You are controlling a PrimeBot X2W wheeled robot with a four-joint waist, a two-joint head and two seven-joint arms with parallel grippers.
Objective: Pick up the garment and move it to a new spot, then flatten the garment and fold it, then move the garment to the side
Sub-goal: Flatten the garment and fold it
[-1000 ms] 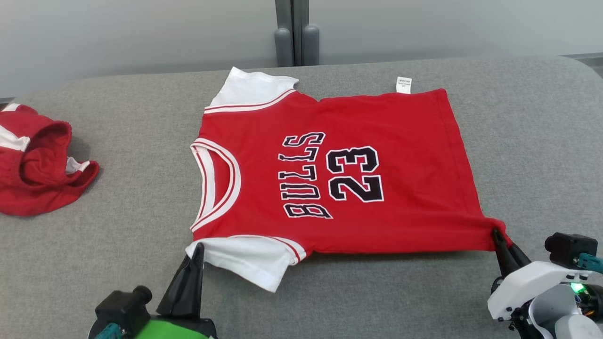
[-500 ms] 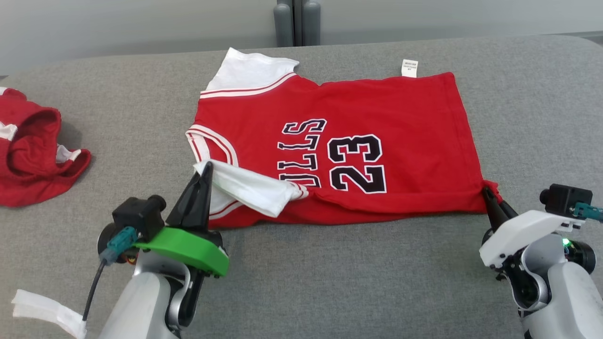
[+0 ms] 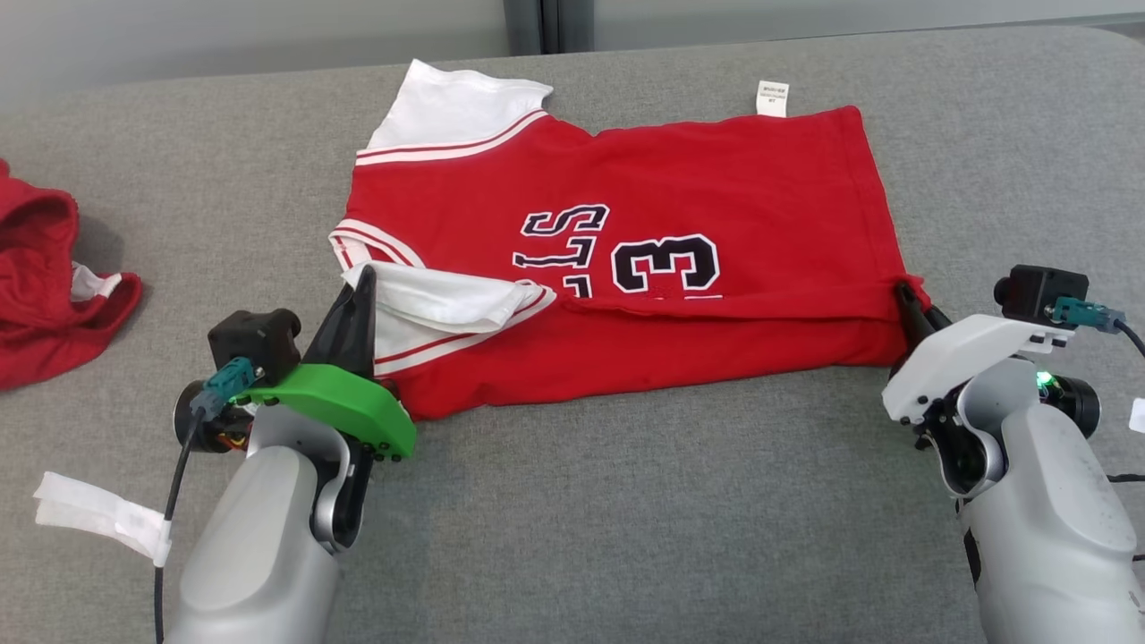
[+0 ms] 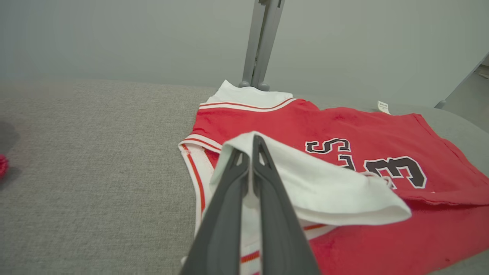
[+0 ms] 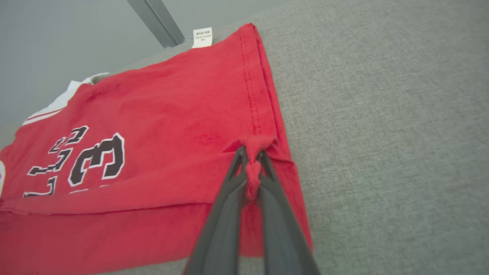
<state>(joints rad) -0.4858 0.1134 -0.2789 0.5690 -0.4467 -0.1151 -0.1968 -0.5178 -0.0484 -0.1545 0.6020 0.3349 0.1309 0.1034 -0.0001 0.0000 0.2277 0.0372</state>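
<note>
Garment: red jersey (image 3: pixel 680 188) with black lettering lies on the grey padded bench (image 3: pixel 626 537), collar toward the robot's left, hem to its right; the near long edge is lifted and doubled over the chest print.
Left pincer: left pincer (image 3: pixel 358 295) is clamped on the white sleeve (image 4: pixel 324 187), fingers pressed together with cloth between them.
Right pincer: right pincer (image 5: pixel 250 160) is closed on a bunched red hem corner (image 5: pixel 255 147).
Step in hand: folding the near half across the far half — nearly done, by my judgement.
Risk: the thin sleeve pinch could slip, dropping the fold crooked.
Risk: uneven travel of the two arms would skew the crease — the sleeve already sags.
Nearby: another red garment (image 3: pixel 45 286) sits well apart at the left.
</note>
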